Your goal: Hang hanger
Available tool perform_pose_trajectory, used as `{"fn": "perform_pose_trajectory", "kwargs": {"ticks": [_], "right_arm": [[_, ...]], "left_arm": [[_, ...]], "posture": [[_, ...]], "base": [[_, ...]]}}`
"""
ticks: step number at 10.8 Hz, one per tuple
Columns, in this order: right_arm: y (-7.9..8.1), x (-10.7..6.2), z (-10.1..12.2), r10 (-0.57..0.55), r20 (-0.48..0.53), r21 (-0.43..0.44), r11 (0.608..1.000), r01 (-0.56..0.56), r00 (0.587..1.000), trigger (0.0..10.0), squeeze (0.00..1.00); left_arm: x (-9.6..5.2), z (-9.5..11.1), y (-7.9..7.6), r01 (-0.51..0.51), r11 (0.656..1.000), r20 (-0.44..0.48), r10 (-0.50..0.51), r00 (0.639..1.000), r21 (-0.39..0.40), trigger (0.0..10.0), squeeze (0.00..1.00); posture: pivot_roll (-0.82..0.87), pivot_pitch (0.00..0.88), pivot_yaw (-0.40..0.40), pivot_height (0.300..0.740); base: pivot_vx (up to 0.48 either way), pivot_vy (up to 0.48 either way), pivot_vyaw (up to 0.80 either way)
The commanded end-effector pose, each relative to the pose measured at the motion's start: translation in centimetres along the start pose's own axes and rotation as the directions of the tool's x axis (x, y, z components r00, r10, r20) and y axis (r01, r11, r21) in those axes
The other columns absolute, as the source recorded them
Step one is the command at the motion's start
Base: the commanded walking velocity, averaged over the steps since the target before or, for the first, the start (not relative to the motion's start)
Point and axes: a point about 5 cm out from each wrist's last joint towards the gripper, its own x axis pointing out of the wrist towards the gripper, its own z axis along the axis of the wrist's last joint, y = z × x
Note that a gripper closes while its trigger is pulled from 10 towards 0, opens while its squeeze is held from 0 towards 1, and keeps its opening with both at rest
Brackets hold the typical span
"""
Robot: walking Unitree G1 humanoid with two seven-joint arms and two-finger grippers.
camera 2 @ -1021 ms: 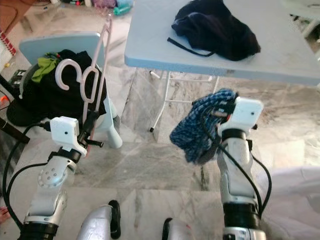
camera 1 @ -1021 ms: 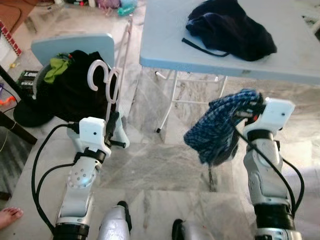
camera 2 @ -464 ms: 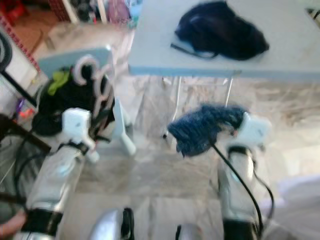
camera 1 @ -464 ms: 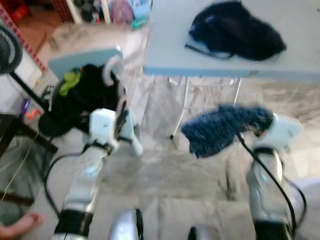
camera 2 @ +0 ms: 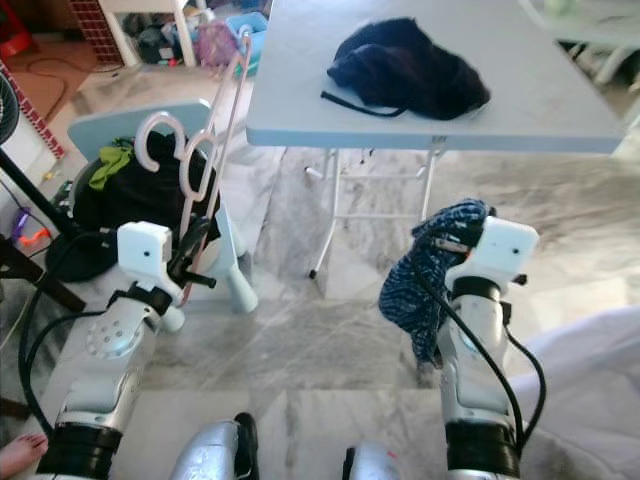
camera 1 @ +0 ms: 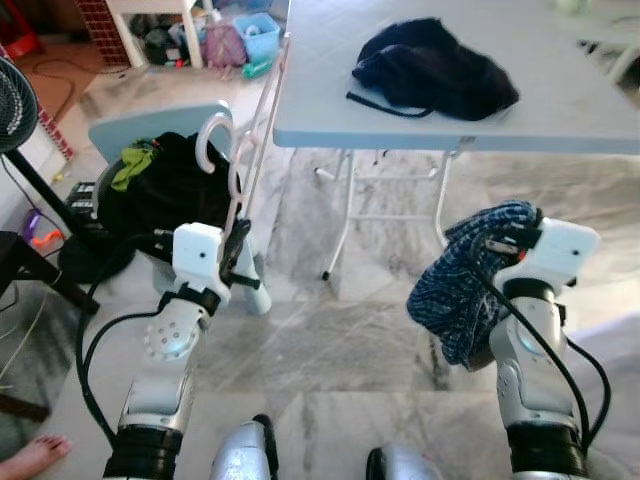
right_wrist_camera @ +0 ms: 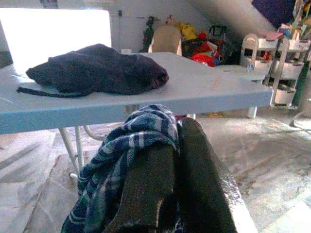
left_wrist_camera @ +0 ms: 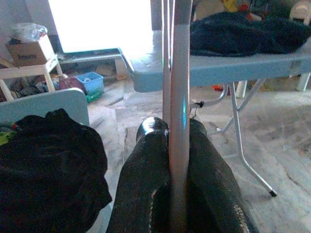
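The left claw point(camera 1: 236, 243) is clamped on the pink hangers point(camera 1: 232, 170), held by one side end; they look light, stiff and slick, best gripped there. The right claw point(right_wrist_camera: 172, 165) is closed on a limp checked shirt point(camera 1: 462, 275). Beyond, dark cloth point(camera 1: 432, 68) lies on the desk point(camera 1: 560, 115).

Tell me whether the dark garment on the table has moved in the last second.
No. The dark garment lies at the same spot near the front edge of the table, its strap trailing the same way. The camera shifted, not the garment.
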Motion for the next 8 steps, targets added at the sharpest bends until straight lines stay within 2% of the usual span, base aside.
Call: {"fn": "perform_pose_trajectory", "kwargs": {"ticks": [1,8], "right_arm": [[0.15,0.41,0.56,0.011,0.025,0.002,1.0,-0.011,1.0,0.0,0.0],[-0.02,0.53,0.73,0.031,0.036,-0.012,0.999,-0.03,0.999,0.0,0.0]], "left_arm": [[-0.01,0.53,0.25,-0.017,1.0,0.028,0.017,0.999,0.001,10.0,0.0],[-0.38,0.09,-0.21,-0.015,1.0,0.02,0.015,1.0,-0.01,10.0,0.0]], "posture": [[-0.02,0.144,0.008,0.74],[-0.03,0.147,-0.019,0.74]], "base": [[0.33,0.0,0.0],[0.376,0.0,0.0]]}}
